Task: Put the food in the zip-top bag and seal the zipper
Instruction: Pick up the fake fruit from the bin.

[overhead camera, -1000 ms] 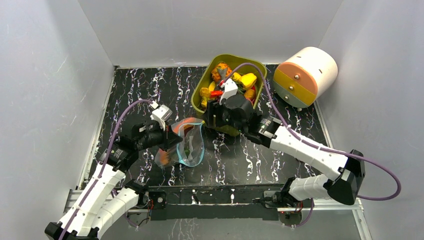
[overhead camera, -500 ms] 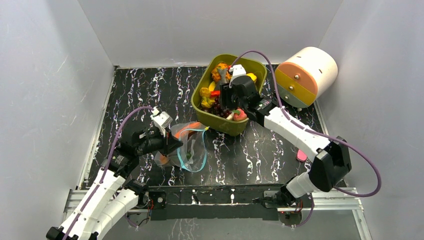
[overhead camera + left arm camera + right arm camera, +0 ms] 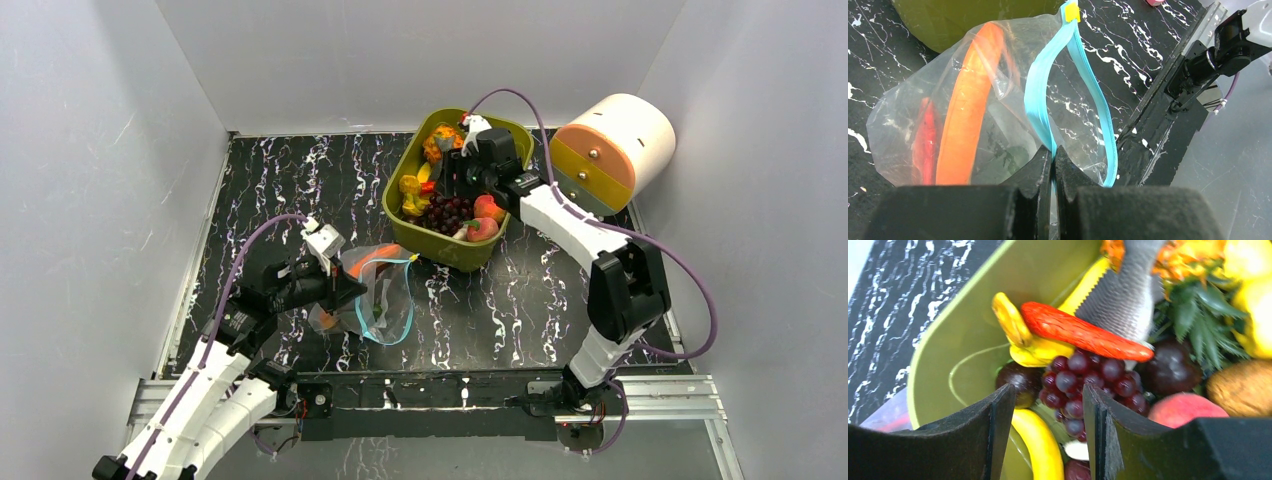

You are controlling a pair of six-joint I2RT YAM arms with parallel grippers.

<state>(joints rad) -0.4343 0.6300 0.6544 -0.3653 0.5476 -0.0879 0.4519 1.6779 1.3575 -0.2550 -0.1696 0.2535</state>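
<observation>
Top external view: dark marbled surface (image 3: pixel 300 180) carries olive tub (image 3: pixel 445 252), heaped w/ toy food (image 3: pixel 440 185). The zip-top bag (image 3: pixel 385 300) lies just beside tub's near wall, mouth open. Bag contents: orange piece (image 3: pixel 968 115), red piece (image 3: pixel 927 142), sth green. Its zipper (image 3: pixel 1040 95) gapes, unsealed. Fingers of left gripper (image 3: pixel 1053 156) pinch the zipper strip. Fingers of right gripper (image 3: pixel 1048 405) are spread, empty, over grapes (image 3: pixel 1083 377) in tub. Assessment: loading partway; most food and sealing outstanding.
</observation>
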